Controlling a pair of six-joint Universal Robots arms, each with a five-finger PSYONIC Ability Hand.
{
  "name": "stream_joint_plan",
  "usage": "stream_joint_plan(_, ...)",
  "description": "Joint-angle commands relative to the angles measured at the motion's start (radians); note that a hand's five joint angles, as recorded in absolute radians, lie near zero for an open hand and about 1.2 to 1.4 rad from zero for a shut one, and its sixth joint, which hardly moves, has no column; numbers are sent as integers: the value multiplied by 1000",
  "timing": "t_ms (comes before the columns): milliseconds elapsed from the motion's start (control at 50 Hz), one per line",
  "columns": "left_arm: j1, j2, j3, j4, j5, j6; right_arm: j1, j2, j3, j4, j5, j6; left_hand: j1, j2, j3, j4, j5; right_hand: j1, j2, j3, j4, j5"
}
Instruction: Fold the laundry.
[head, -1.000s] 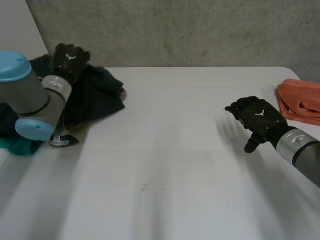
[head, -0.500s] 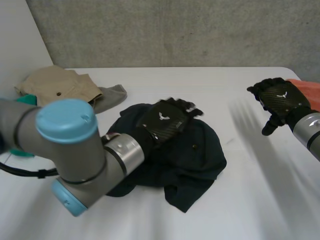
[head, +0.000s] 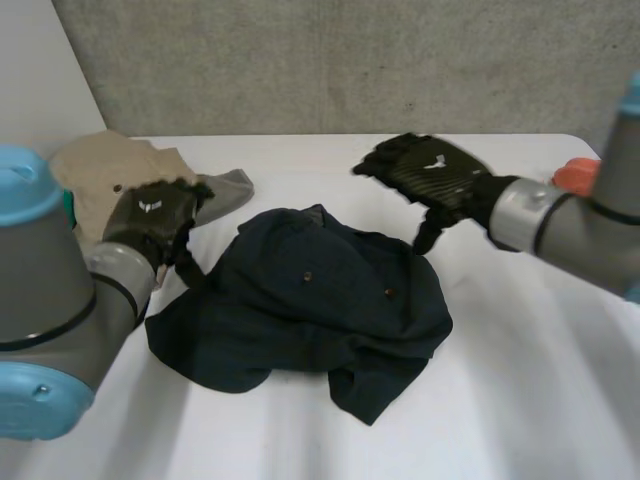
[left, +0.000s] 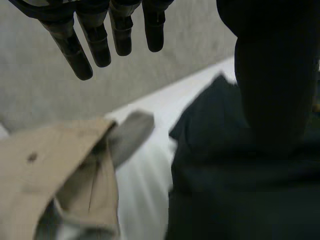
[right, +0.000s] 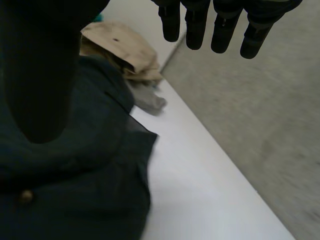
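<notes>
Shirt (head: 310, 300) lies crumpled on the surface (head: 520, 400), so I'd spread it flat first. My left robot hand (head: 155, 212) hovers beside its left edge and my right robot hand (head: 425, 170) over its far edge, both straight-fingered, holding nothing.

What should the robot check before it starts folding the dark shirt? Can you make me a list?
1. The shirt is on the table between both hands: ok.
2. The shirt is spread flat: not ok, it lies crumpled.
3. The left hand is open and empty: ok, fingers straight, by the shirt's left edge.
4. The right hand is open and empty: ok, fingers straight, above the shirt's far edge.
5. The shirt is apart from the beige cloth: ok, table shows between them.
6. Where the sleeves are: cannot tell.
</notes>
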Motion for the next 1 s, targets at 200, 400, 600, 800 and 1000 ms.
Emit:
stream_joint_plan(200, 58, -156, -81, 8, -9, 18, 136, 293, -201, 36, 105, -11, 102, 104, 97, 102, 101, -57, -37, -32, -35, -48)
stream_joint_plan(400, 86, -255, -11, 8, -3, 36, 136, 325, -195, 99, 122, -43, 600, 602, 595, 601, 599, -18, 2, 7, 4, -9)
stream_joint_plan(600, 78, -220, 22, 39, -6, 41, 134, 308, -184, 194, 133, -126, 1173, 1175, 1168, 1174, 1172, 1165, 1185, 1190, 1187, 1174)
stream_joint_plan(800, 61, -104, 29, 34, 0, 41, 100, 31, 62, 402, 133, -181, 1173, 1175, 1168, 1174, 1172, 1165, 1185, 1190, 1187, 1174)
stream_joint_plan(1000, 55, 8, 26, 33, 2, 50, 56, -144, 261, 765, 112, -470, 1173, 1175, 1168, 1174, 1172, 786, 806, 811, 808, 795)
